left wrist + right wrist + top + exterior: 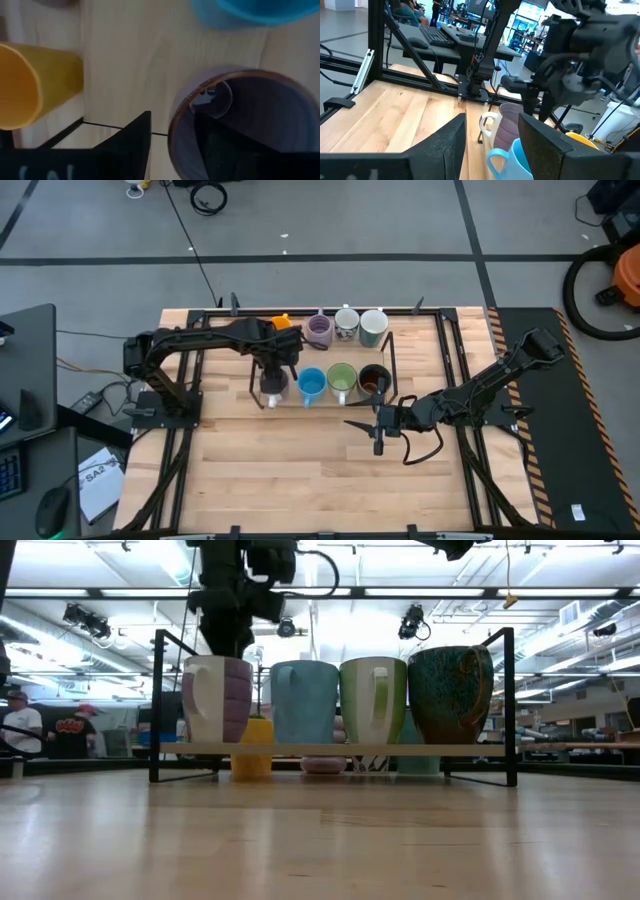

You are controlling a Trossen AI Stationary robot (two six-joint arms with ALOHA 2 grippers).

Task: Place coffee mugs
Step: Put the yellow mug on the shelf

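Note:
A black wire rack (392,355) holds the mugs. In its near row stand a lavender mug (272,387), a blue one (312,385), a light green one (342,380) and a dark brown-black one (374,382). Behind them are an orange mug (282,322), a second lavender (319,330), a white patterned (347,325) and a teal-green mug (373,327). My left gripper (172,117) is open, pointing down over the near lavender mug (250,120), astride its wall. My right gripper (492,145) is open, well above the table in front of the dark mug. My left gripper comes from above with one finger (225,145) inside the lavender mug and the other (132,140) outside, at the rim (172,125). Bare wood shows between the outer finger and the wall. Whether the inner finger touches, I cannot tell. The mug (215,700) stands upright on the rack's shelf.
The rack's posts (512,700) rise at both ends of the near row. Bare wooden table (300,470) lies in front of the rack. Black frame rails (455,380) border the table on both sides. People and desks show in the room beyond.

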